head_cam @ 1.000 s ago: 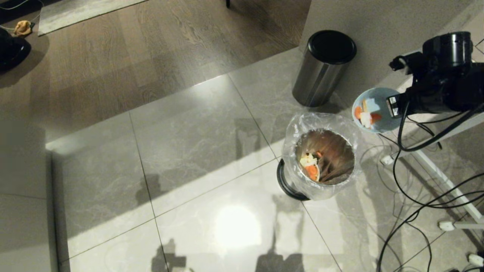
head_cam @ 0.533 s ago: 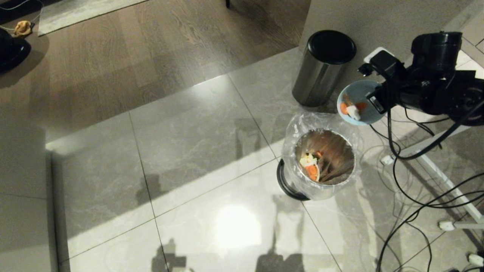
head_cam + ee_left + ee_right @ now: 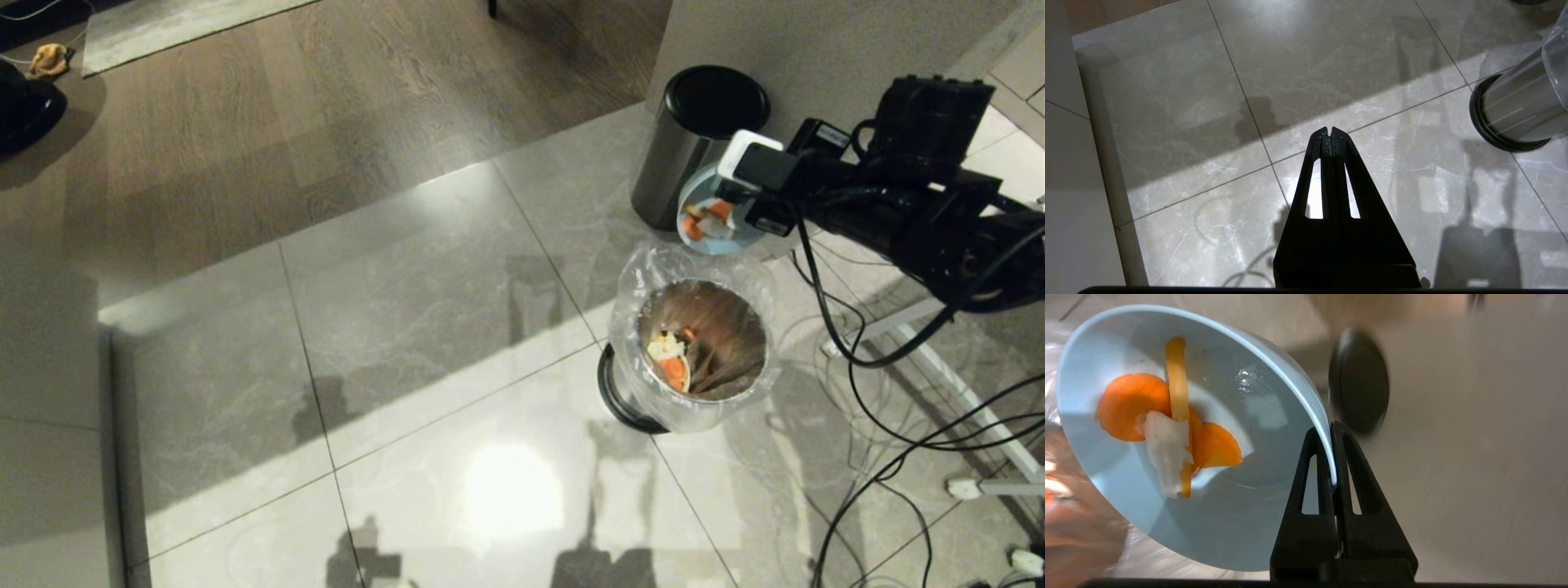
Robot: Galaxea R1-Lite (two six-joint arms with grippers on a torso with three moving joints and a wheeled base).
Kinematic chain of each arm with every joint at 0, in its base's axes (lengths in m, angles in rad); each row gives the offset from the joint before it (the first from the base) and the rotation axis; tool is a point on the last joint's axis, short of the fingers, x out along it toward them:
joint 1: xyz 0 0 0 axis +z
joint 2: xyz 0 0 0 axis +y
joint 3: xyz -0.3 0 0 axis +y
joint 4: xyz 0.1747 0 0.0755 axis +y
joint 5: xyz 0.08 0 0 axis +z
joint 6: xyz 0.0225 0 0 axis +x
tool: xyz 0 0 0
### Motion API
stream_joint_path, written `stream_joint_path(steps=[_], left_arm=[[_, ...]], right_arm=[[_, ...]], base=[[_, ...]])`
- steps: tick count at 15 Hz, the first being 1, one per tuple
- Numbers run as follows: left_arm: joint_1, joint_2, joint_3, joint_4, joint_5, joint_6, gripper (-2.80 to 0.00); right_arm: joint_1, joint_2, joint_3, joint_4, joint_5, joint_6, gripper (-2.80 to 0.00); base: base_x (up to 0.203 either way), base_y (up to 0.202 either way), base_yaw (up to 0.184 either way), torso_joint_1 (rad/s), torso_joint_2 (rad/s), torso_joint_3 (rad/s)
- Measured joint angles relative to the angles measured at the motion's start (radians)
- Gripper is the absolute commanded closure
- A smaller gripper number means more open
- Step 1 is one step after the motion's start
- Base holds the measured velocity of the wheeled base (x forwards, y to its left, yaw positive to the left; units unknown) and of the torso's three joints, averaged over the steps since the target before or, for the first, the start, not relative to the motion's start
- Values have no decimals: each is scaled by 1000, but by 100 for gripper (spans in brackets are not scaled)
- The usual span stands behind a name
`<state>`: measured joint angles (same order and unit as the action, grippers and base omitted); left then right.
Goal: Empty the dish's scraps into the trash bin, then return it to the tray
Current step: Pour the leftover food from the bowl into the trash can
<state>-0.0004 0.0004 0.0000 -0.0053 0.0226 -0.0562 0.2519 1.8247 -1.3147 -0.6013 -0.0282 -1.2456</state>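
Dish: the light-blue dish hangs tilted in the air, above the far edge of the trash bin and in front of the steel cylinder; the arm hides part of it from the head camera.
Scraps: carrot slices and whitish bits lie inside it.
Right pincer: clamped on the dish's rim.
Left pincer: closed, empty, over the floor tiles.
Bin: cut off in the left wrist view.

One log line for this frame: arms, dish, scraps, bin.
right gripper: shut on dish rim, tilted beside trash bin | scraps: in dish | left gripper: shut, parked over floor
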Motion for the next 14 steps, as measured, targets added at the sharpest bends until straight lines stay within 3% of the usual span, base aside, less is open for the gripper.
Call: stream_joint_path(steps=[4, 14], left_arm=[[0, 0, 0, 0, 0, 0, 0], [0, 0, 0, 0, 0, 0, 0]], right_arm=[[16, -15, 121, -142, 143, -103, 0], [15, -71, 459, -547, 471, -173, 0]], base=[[0, 0, 0, 0, 0, 0], [0, 0, 0, 0, 0, 0]])
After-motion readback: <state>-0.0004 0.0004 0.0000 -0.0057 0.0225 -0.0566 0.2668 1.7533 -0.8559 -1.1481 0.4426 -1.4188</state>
